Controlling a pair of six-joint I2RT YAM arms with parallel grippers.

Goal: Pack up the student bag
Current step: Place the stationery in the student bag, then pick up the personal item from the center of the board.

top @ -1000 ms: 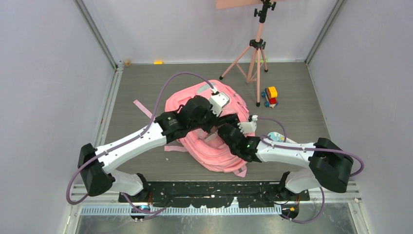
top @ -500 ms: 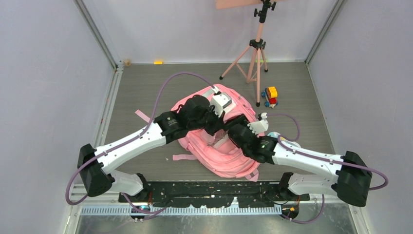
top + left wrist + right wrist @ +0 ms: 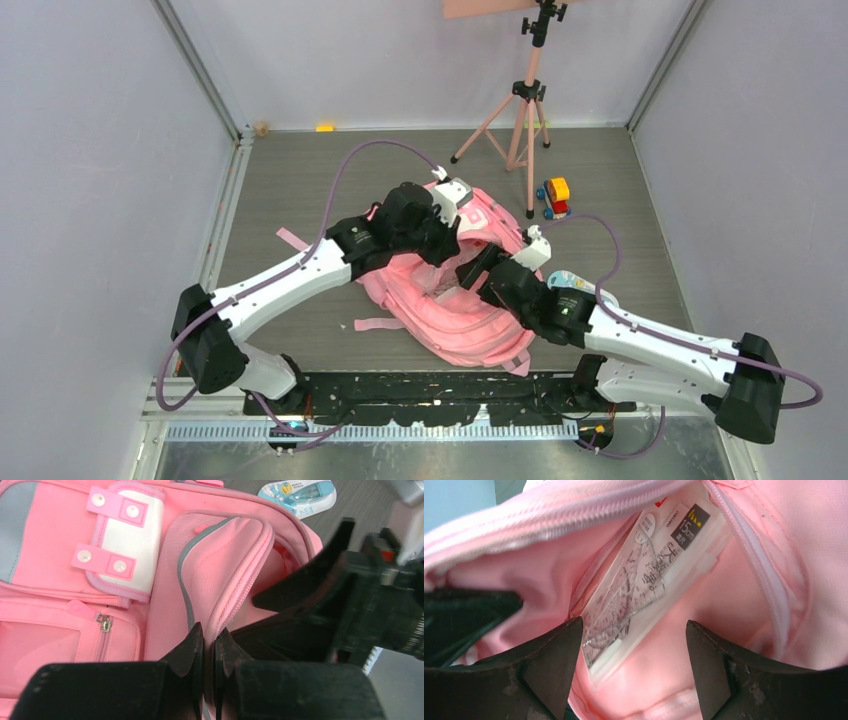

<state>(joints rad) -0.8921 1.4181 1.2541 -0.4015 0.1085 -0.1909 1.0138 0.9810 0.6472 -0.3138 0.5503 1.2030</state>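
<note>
Pink student bag, pinched by left claw, half-hides rulers; right claw wide.

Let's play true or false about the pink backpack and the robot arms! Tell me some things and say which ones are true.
1. The left gripper is pinching an edge of the student bag by its open pocket. True.
2. The right gripper is squeezed tight on the ruler pack. False: its jaws stand open, and the pack lies inside the bag just ahead of them.
3. The toy truck is packed in the bag. False: it stands on the table beside the pink tripod.
4. A blue-and-white packet lies on the table outside the bag. True.
</note>
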